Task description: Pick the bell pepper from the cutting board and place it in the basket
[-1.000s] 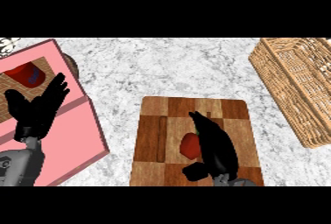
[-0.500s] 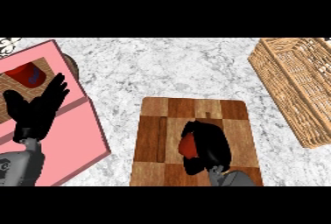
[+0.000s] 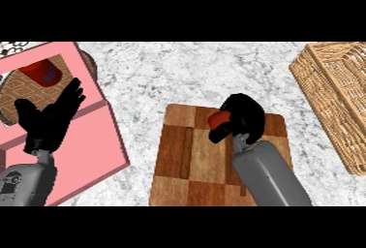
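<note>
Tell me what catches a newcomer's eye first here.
The right hand curled round a red bell pepper over the wooden cutting board at the centre. Next, the wicker basket at the right edge, and the open left hand over a pink box at left.

Counter [image 3: 186,72]: white and grey marbled surface. Cutting board [image 3: 190,160]: wooden, patchwork of light tan and dark reddish-brown blocks with visible grain. Bell pepper [image 3: 217,119]: red, largely covered by the black right hand [image 3: 243,121]. Right forearm: plain grey. Left hand [image 3: 50,121]: black, on a grey forearm. Basket [image 3: 336,97] at the counter's right edge: light tan wicker with a woven pattern. At the counter's left edge, a pink box [image 3: 85,145]; its opening shows a brown patterned surface and a red item bearing a blue mark [image 3: 41,73].
</note>
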Motion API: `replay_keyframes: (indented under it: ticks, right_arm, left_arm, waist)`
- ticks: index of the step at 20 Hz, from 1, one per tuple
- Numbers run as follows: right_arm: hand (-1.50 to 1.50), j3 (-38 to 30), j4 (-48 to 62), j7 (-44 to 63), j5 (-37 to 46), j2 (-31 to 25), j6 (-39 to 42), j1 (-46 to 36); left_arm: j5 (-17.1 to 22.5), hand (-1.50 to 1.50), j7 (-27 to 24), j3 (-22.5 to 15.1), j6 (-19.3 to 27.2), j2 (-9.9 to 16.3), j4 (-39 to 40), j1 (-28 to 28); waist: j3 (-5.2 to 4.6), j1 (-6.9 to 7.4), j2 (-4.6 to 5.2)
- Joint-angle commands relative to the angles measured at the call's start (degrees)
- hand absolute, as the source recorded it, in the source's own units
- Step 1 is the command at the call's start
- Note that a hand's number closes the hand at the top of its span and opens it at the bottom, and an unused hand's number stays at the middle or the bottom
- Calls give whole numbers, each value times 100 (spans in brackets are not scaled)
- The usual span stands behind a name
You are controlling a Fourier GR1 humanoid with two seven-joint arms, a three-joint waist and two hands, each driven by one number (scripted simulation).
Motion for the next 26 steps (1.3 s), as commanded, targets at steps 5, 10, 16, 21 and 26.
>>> replay_keyframes:
  ticks: [5,10,16,21,26]
  right_arm:
    - [150,-1166,1357,1078,199,35,-1591,-1784]
    - [150,-1241,1574,654,852,35,-2964,-2545]
    - [150,-1699,2752,1139,2044,35,-3350,-3767]
    - [150,-2171,3428,1714,2775,-134,-3120,-4724]
    - [150,-2608,4144,1846,3203,-489,-2805,-5436]
  left_arm:
    - [-57,0,64,-224,-96,-103,30,-215]
    - [-47,0,58,-164,-86,-73,133,-447]
    - [28,0,281,-98,-23,-116,204,-592]
    - [-52,0,205,-107,-37,-59,220,-430]
    - [-42,0,110,-40,-37,-37,261,-427]
  waist:
    - [15,386,107]
    - [2,377,86]
    - [-16,271,56]
    - [-19,173,3]
    - [-16,121,26]
